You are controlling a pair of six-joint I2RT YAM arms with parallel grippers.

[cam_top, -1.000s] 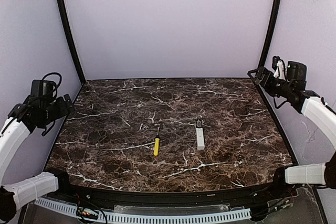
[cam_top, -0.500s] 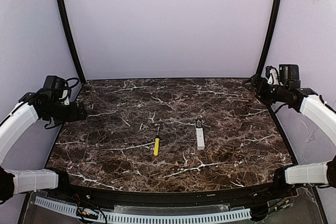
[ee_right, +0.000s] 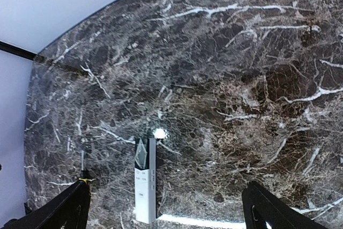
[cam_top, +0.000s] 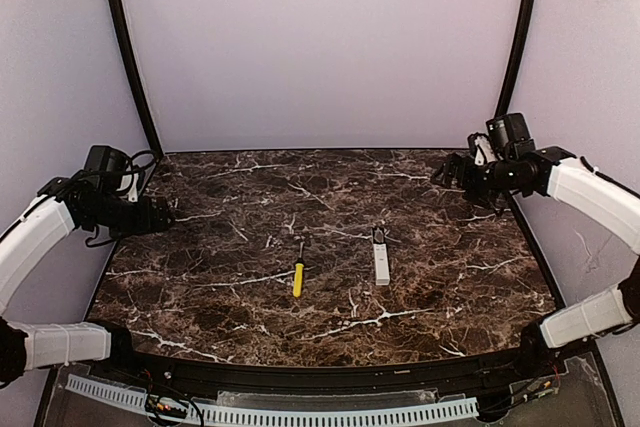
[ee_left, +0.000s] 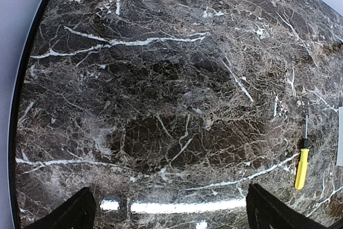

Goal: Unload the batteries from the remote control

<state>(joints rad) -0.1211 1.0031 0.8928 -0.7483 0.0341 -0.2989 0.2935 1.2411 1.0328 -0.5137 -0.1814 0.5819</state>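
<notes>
The remote control [cam_top: 381,257] is a slim white bar lying on the marble table [cam_top: 230,307], right of centre. In the right wrist view the remote [ee_right: 144,186] lies lengthwise with a dark end and a printed label. No batteries show; they are hidden or out of view. My left gripper [cam_top: 160,217] hovers over the table's left edge, open and empty, its fingertips [ee_left: 72,215] wide apart. My right gripper [cam_top: 447,173] hovers over the far right of the table, open and empty, fingertips [ee_right: 265,210] wide apart.
A yellow-handled screwdriver [cam_top: 298,273] lies left of the remote, also in the left wrist view [ee_left: 302,165]. Curved black posts [cam_top: 128,57] stand at the back corners. Lilac walls close in the back and sides.
Both arms have swung in from the side walls over the table. The right gripper moved left and down; the left gripper moved right. The remote and screwdriver have not moved.
</notes>
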